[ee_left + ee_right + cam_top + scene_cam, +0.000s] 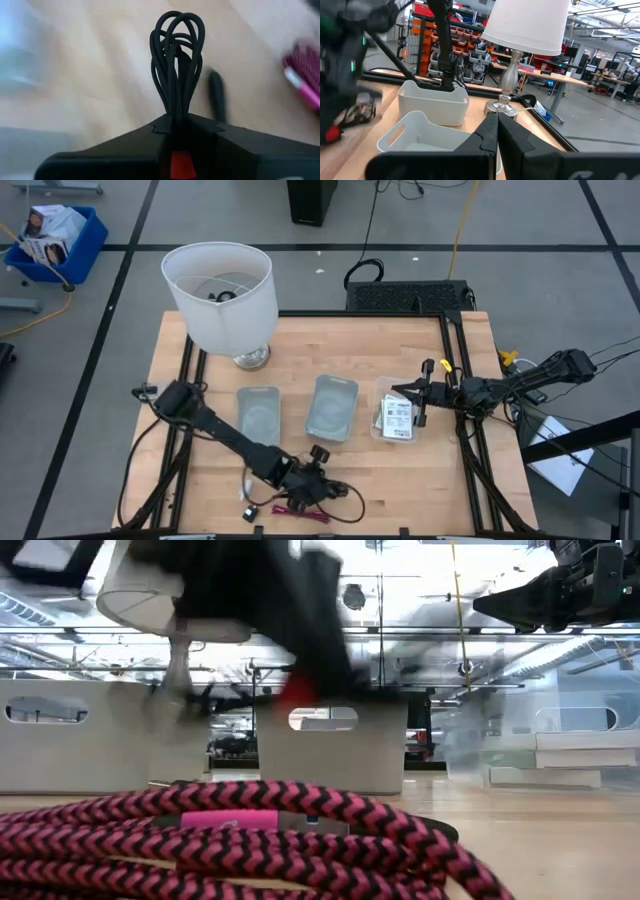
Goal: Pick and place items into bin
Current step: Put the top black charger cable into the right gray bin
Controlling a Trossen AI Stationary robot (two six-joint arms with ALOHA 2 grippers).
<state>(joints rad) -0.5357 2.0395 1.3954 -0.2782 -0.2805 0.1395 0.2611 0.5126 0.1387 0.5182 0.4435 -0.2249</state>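
My left gripper (318, 480) is by the table's near edge, shut on a coiled bundle of thin black cable (175, 55). The red-magenta braided cable (297, 511) lies coiled on the wood just nearer than it, filling the foreground of the low view (250, 830). A small white piece (247, 513) lies to the cable's left. My right gripper (410, 394) hovers shut over the clear bin (381, 392) on the right, where flat white packets with black print (397, 418) rest on the bottom. In its wrist view the right gripper (497, 120) holds nothing. My left gripper pinches the black cable bundle between its two fingers, several strands together, at one end of the loops (172, 116). The free loops stick out past the fingertips. A dark strand (216, 95) trails beside the bundle. Whether the bundle is clear of the table, I cannot tell.
Two grey bins stand mid-table, one left (258, 415) and one in the middle (331, 406). The big white lampshade lamp (220, 290) stands at the far left corner. The red-magenta cable lies between the bins and the near edge.
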